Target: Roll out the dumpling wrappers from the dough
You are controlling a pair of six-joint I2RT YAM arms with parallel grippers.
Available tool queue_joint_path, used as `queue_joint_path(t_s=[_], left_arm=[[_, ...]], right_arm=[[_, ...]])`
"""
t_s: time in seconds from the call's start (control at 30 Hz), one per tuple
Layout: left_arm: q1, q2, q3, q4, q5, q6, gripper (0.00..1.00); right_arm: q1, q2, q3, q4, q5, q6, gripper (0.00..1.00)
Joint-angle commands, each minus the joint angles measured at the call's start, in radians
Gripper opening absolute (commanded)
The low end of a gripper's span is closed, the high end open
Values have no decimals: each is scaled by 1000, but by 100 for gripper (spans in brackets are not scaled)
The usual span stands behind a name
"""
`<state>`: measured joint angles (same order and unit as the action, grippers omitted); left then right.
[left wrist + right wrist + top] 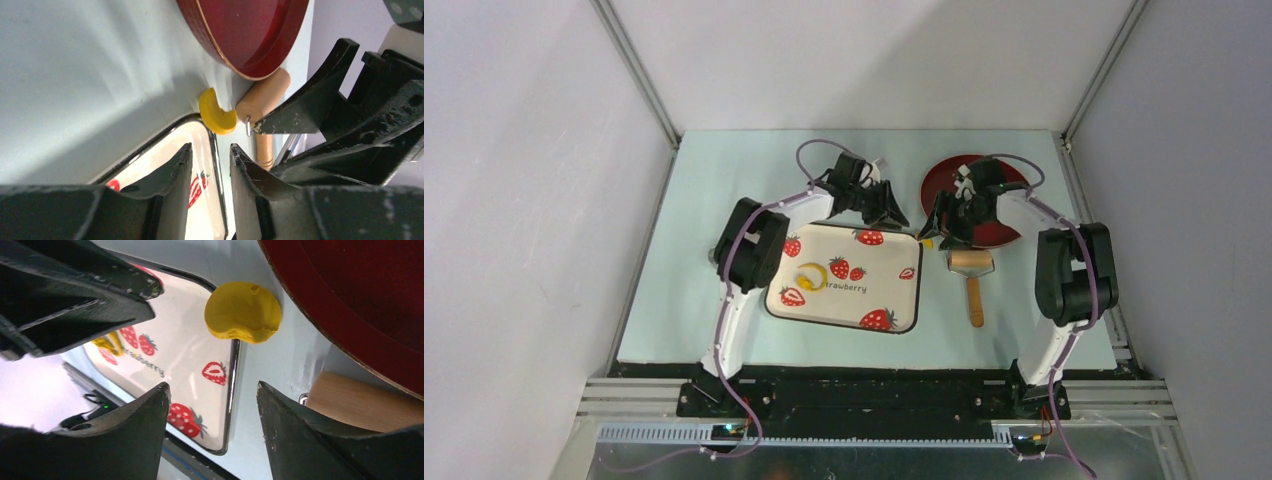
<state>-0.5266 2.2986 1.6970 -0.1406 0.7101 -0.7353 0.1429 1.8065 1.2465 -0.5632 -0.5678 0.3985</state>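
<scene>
Seen from above, the two end effectors crowd over the far right corner of the tray (894, 298), and their dark bodies hide all but a speck of the yellow piece of dough. The wrist views show it plainly. It is a thick, curved lump, lying across the tray's corner rim and partly on the table (694, 200), just beside the red plate (939, 180).

The left end effector (210, 165) has its fingers slightly apart with nothing between them. The right end effector (212, 410) gapes wider, also empty.

The ring of dough (811, 275) lies on the tray's left part; the right wrist view shows only a sliver of it.

The rolling pin (972, 275) lies just right of the tray. The lump is hemmed in by the tray rim, the plate edge and the roller.
</scene>
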Motion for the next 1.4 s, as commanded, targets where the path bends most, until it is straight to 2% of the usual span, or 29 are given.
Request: queue_joint_path(t_s=[0.0, 0.13, 0.47, 0.67, 0.83, 1.1, 1.37], left_arm=[[15, -131, -30, -23, 11, 101, 37], [30, -207, -87, -23, 13, 139, 38], [60, -318, -209, -21, 47, 174, 42], [63, -339, -253, -21, 59, 179, 43], [63, -368, -296, -19, 45, 187, 42], [80, -454, -363, -4, -3, 194, 52], [90, -459, -400, 28, 21, 174, 53]], right_arm=[[57, -47, -22, 38, 171, -82, 70], [81, -53, -37, 68, 263, -104, 70], [118, -18, -36, 142, 329, -140, 65], [121, 14, -20, 176, 304, -145, 63], [117, 65, 20, 166, 298, -129, 56], [121, 89, 39, 177, 287, -125, 49], [122, 90, 47, 177, 275, -126, 43]])
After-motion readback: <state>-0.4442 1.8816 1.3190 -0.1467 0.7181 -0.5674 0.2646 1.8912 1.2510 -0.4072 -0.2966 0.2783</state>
